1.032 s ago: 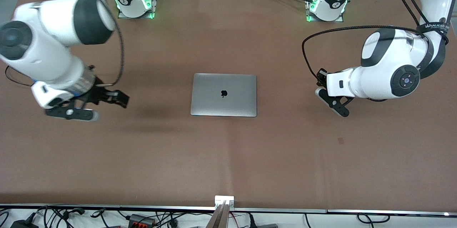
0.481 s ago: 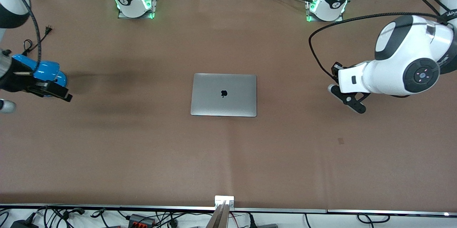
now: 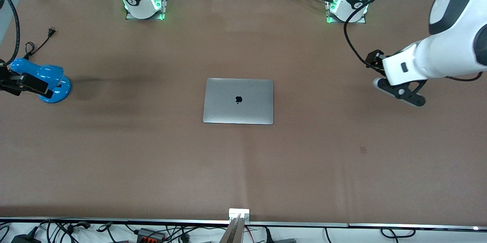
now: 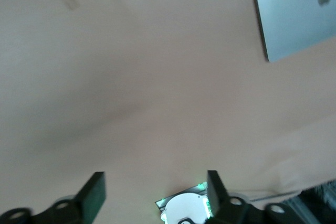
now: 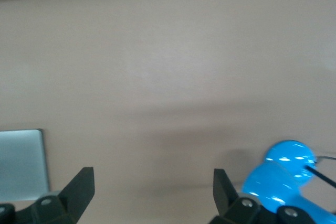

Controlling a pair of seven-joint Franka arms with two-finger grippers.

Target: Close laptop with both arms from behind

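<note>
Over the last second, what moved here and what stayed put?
Both arms pulled away from the laptop toward their own ends of the table. The right pincer swung outward and now sits over the blue desk lamp; the left pincer drew back toward the table edge. Both are open and empty. The laptop stayed closed, flat and unmoved.

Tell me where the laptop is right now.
The laptop lies shut, flat on the table midway between the arms' ends, with the blue lamp toward the right arm's end.
</note>
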